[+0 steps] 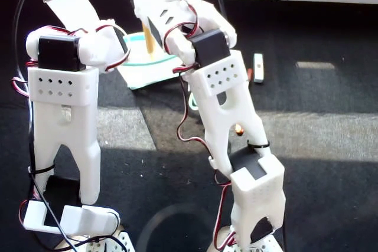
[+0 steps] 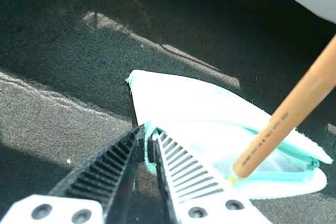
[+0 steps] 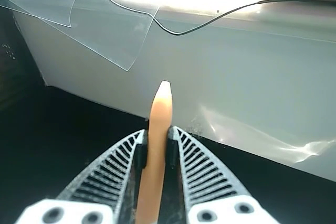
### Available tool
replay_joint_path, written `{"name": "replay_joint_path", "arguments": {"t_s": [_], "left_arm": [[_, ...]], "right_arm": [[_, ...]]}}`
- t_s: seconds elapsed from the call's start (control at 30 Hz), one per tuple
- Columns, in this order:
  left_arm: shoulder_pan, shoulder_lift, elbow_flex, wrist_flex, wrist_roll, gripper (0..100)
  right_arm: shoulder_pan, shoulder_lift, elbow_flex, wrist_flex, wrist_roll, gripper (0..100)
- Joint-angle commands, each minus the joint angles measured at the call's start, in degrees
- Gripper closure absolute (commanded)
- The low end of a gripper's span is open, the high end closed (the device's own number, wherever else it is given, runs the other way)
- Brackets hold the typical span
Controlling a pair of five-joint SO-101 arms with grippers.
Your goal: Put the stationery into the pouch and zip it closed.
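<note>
A white mesh pouch (image 2: 194, 103) with a teal zipper rim lies on the dark mat, seen in the high view (image 1: 140, 69) behind the two arms. My left gripper (image 2: 146, 139) is shut on the pouch's rim at one end of the opening. A tan wooden pencil (image 2: 286, 114) slants down with its lower end inside the pouch's mouth. My right gripper (image 3: 156, 135) is shut on that pencil (image 3: 160, 100), holding it near its upper end. In the high view the pencil (image 1: 149, 42) stands above the pouch between the arms.
A small white bar-shaped item (image 1: 258, 67) with a red piece (image 1: 250, 74) beside it lies on the mat right of the pouch. A small orange object (image 1: 238, 128) sits near the right arm. A white wall borders the mat's far side.
</note>
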Motion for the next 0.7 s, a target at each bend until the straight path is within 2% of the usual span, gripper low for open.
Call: {"name": "replay_joint_path", "arguments": {"t_s": [0.0, 0.4, 0.53, 0.67], "left_arm": [[-0.84, 0.4, -0.13, 0.09, 0.0, 99], [-0.84, 0.48, -0.13, 0.09, 0.0, 99], [-0.66, 0.4, -0.22, 0.18, 0.0, 99], [-0.75, 0.57, 0.04, 0.44, 0.0, 99]], "right_arm": [[0.31, -3.21, -0.84, 2.95, 0.0, 99.2], [0.22, -10.07, -0.75, 7.34, 0.18, 99.2], [-1.71, -11.82, -0.75, 12.09, 6.24, 99.2], [-2.24, -13.93, -0.75, 14.46, 7.12, 99.2]]}}
